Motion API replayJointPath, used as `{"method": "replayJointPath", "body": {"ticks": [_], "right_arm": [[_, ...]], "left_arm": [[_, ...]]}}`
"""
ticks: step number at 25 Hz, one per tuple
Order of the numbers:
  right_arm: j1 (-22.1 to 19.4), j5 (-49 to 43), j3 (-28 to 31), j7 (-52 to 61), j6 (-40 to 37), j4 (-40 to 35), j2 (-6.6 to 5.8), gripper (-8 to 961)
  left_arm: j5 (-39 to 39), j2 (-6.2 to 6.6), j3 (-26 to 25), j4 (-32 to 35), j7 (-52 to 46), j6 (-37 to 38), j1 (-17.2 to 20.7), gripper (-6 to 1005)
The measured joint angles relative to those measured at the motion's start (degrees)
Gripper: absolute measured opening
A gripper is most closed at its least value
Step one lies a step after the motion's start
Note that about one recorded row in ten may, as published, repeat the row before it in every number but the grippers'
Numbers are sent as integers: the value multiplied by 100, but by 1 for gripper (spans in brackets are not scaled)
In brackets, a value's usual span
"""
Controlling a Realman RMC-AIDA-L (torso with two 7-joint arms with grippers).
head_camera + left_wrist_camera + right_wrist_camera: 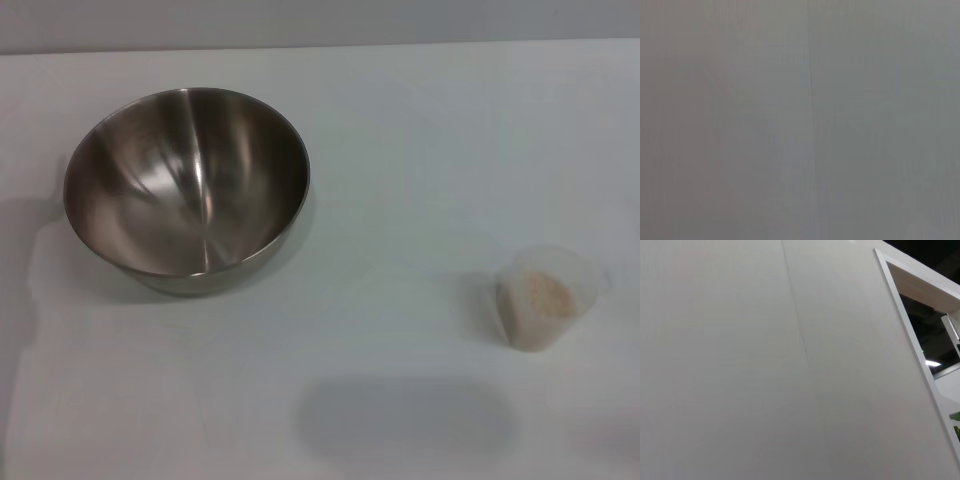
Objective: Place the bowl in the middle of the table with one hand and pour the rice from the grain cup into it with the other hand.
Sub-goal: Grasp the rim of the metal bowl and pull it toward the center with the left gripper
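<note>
The steel bowl (pixel 187 190) stands upright and empty on the left part of the white table (pixel 400 150) in the head view. The small clear grain cup (pixel 545 297) stands upright at the right, nearer the front edge, with a pale heap of rice (pixel 548 292) inside it. Neither gripper shows in any view. Both wrist views show a pale wall, with none of the task's things in them.
In the head view the table's far edge (pixel 320 48) meets a grey wall. The right wrist view shows a white wall panel (pixel 765 365) with a dark framed opening (pixel 925 305) at one side.
</note>
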Motion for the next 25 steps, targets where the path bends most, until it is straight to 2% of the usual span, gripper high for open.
{"method": "replayJointPath", "body": {"ticks": [15, 20, 25], "right_arm": [[0, 0, -5, 0, -20, 0, 0, 829], [-30, 0, -8, 0, -17, 0, 0, 829], [-39, 0, -9, 0, -8, 0, -4, 828]], "left_arm": [[44, 41, 139, 58, -347, 21, 51, 841], [44, 60, 211, 55, -335, 31, 172, 841], [448, 150, 272, -150, -703, -7, 304, 841]]}}
